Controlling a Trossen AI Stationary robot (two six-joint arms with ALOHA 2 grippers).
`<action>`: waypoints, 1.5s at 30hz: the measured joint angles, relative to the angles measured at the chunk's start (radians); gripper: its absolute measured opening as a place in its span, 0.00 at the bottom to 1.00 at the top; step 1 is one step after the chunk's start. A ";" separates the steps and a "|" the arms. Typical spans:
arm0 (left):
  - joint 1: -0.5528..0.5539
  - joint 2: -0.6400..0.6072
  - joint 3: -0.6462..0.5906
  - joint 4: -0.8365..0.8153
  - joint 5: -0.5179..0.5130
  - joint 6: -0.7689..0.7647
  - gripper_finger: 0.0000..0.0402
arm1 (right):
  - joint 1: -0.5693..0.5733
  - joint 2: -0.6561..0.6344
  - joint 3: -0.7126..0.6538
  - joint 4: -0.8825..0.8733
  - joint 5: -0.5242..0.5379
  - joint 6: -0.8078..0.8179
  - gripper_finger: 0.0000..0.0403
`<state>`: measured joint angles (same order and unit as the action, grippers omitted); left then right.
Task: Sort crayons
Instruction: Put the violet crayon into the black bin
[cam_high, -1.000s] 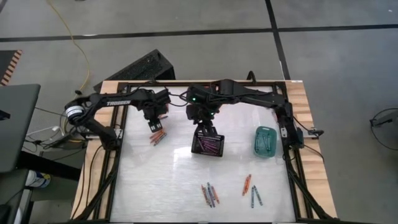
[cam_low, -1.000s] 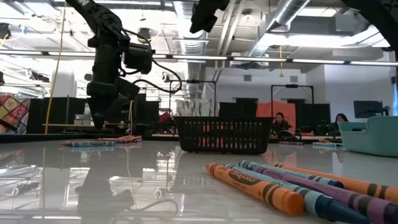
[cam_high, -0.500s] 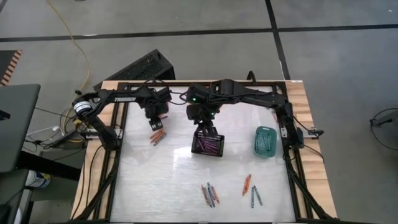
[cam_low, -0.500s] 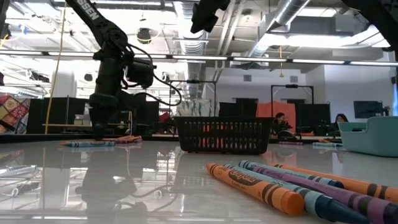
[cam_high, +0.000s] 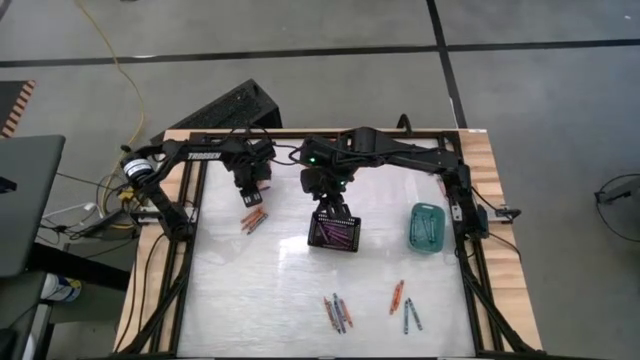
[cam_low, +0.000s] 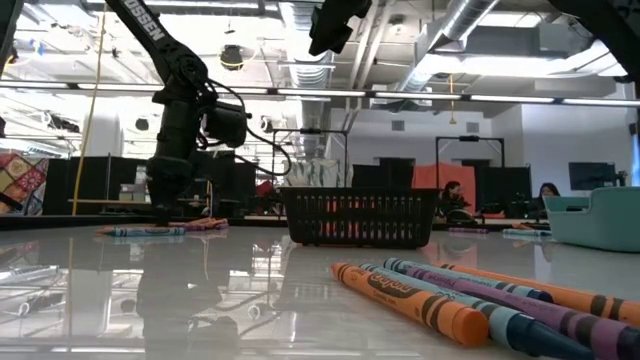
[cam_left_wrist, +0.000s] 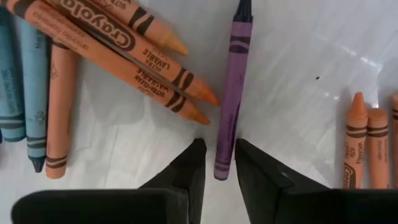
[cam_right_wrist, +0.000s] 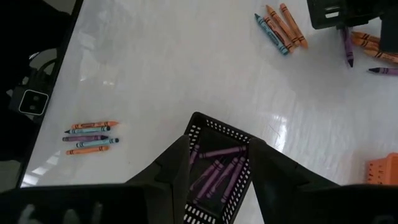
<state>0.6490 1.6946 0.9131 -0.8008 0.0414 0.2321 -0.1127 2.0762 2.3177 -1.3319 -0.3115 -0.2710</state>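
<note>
Now the left pincer (cam_left_wrist: 217, 165), down at the desk (cam_high: 280, 290), stands narrow astride the blunt end of a purple crayon (cam_left_wrist: 231, 99); orange crayons (cam_left_wrist: 124, 43) lie beside. Next, probably: close fully, lift, carry to the black basket (cam_high: 334, 233), below the half-open right pincer (cam_right_wrist: 219, 163).

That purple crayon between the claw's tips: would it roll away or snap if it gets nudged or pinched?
The purple crayon looks round and lies on a glossy tabletop, so a nudge would probably roll it. It seems stiff and light, though thin enough to snap under a hard pinch. The left claw straddles only its end, so it may pivot.
</note>
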 joint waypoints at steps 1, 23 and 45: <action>-0.003 0.006 0.000 0.000 0.000 0.000 0.20 | 0.000 0.000 0.000 0.000 0.000 0.000 0.39; -0.040 0.025 0.048 -0.054 0.023 0.014 0.05 | 0.000 0.000 0.000 -0.008 -0.001 -0.016 0.39; -0.089 0.027 0.235 -0.189 0.114 0.001 0.00 | -0.017 -0.025 -0.002 -0.052 0.001 0.002 0.37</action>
<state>0.5604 1.7218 1.1478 -0.9896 0.1558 0.2333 -0.1293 2.0514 2.3161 -1.3835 -0.3107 -0.2691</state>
